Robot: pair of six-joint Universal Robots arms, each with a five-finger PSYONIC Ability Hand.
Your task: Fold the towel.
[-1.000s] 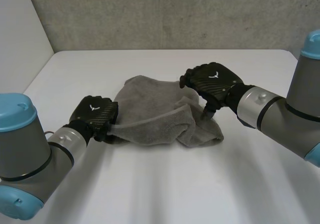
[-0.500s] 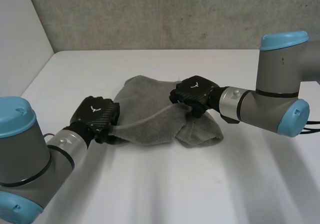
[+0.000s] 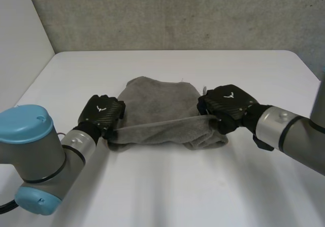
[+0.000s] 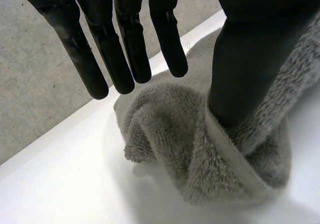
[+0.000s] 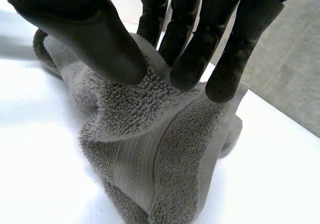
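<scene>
Head view. Grey towel (image 3: pixel 157 102) in a loose heap at the middle of the white surface (image 3: pixel 167 191), partly doubled over and still rumpled. Left robot hand (image 3: pixel 103 112) at the heap's near left corner. Right robot hand (image 3: pixel 227 106) at the near right end.

Compared with a second ago: right robot hand now farther right and nearer, no longer above the far right part of the heap with one finger pointing down. Half a second ago, low on the cloth near its centre. Left robot hand shifted only slightly, a little farther in. Between the two, a near edge of the towel now drawn into an almost straight line, formerly a slack curve.

Left wrist view. Fingers (image 4: pixel 125 48) straight, spread and clear of the cloth. Thumb (image 4: pixel 250 63) sunk into a rolled fold of towel, hooking rather than pinching.

Right wrist view. Thumb (image 5: pixel 100 38) and fingertips (image 5: pixel 187 68) pressed together on a raised ridge of towel, pinching it firmly.

Judged for the task: near edge gathered and tensioned, probably ready for lifting and carrying across. No neat fold laid yet. Looser hold on the left, so some risk of slipping under a harder pull.
</scene>
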